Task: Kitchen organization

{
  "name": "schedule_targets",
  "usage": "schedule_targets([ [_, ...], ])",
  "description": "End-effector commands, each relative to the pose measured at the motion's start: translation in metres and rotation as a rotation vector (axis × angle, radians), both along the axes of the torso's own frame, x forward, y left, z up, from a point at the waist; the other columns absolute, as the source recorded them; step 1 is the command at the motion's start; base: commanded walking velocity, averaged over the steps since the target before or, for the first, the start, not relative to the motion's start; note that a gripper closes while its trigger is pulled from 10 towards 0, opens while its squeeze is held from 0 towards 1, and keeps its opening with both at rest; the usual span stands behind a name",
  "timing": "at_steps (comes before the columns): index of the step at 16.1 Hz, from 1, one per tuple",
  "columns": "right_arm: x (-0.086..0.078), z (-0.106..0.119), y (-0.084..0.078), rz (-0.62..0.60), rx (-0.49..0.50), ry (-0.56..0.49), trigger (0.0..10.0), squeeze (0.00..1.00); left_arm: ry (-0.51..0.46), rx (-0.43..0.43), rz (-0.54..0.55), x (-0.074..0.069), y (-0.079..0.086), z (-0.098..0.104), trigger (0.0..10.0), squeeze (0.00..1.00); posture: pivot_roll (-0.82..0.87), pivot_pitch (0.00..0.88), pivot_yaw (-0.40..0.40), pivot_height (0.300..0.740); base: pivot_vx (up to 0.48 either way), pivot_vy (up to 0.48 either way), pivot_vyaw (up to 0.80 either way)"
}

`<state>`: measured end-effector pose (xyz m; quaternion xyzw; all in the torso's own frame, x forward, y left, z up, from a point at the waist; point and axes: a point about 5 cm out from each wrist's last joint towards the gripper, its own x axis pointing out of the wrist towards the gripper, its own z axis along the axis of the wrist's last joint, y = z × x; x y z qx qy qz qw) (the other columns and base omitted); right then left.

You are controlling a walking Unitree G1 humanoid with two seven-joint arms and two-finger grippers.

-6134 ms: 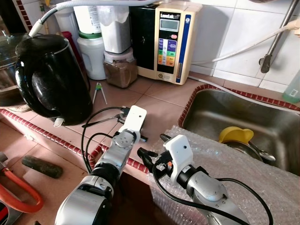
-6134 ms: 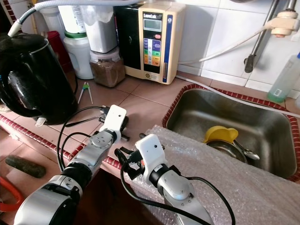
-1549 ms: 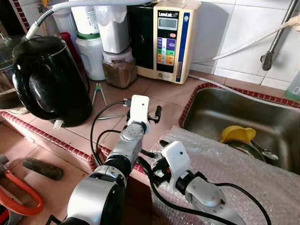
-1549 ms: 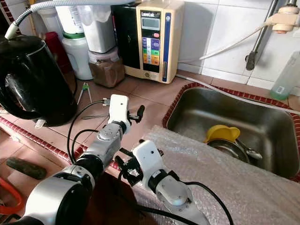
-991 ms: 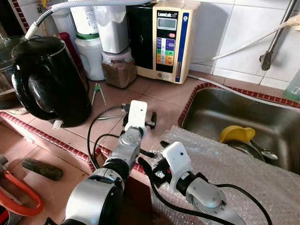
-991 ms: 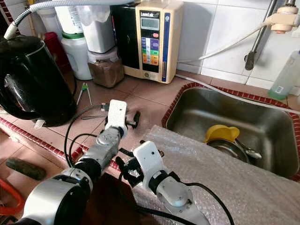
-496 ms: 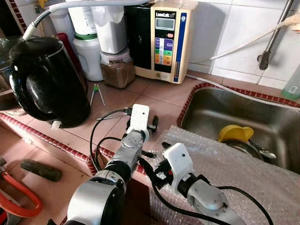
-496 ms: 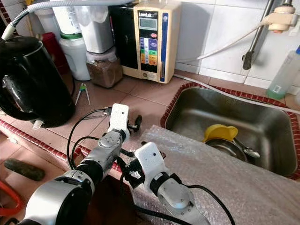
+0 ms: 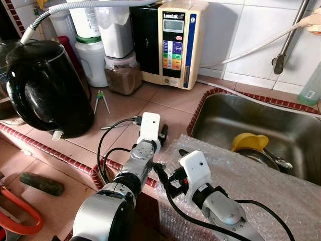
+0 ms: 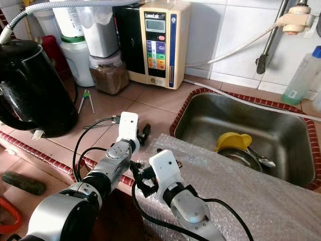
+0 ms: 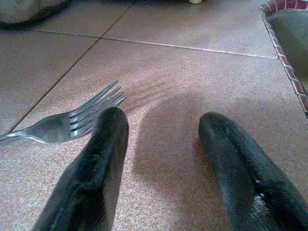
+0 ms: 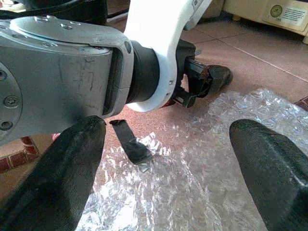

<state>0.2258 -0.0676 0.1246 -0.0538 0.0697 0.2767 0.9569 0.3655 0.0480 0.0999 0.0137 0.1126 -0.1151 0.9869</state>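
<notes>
Left gripper now lowered to the tiled surface, fingers spread, fork touching one fingertip's outer side — grasp not yet lined up.

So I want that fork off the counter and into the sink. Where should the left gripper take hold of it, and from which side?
Probably the neck, just behind the tines. The fork lies flat on the tiled counter, tines just ahead of one finger of the open left gripper and outside its gap. I'd shift sideways until the neck sits between the fingers, then come down from above, since it lies too flat to pinch from the side.
</notes>
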Motion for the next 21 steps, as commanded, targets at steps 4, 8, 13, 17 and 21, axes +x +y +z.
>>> schedule_targets([
  [4,0.001,0.009,0.002,-0.012,0.017,-0.04,10.0,1.0,0.025,0.02,-0.007,-0.003,0.001,-0.007,0.0,0.0,-0.09,0.0,0.079,0.74,0.0,0.0,0.0],
  [8,0.002,0.009,0.0,-0.022,0.013,-0.049,10.0,1.0,0.02,0.019,0.003,-0.003,0.001,-0.006,0.0,0.0,-0.09,0.0,0.075,0.74,0.0,0.0,0.0],
  [13,0.004,0.01,0.0,-0.029,0.012,-0.057,10.0,1.0,0.017,0.012,0.012,-0.002,0.003,-0.005,0.0,0.0,-0.09,0.0,0.071,0.74,0.0,0.0,0.0],
  [17,0.004,0.011,-0.002,-0.04,0.013,-0.065,10.0,1.0,-0.016,0.009,0.03,0.002,0.01,0.0,0.0,0.0,-0.09,0.0,0.069,0.74,0.0,0.0,0.0],
  [21,0.005,0.013,-0.004,-0.043,0.015,-0.071,10.0,1.0,-0.041,-0.019,0.038,0.005,0.018,0.004,0.0,0.0,-0.08,0.0,0.057,0.74,0.0,0.0,0.0],
])
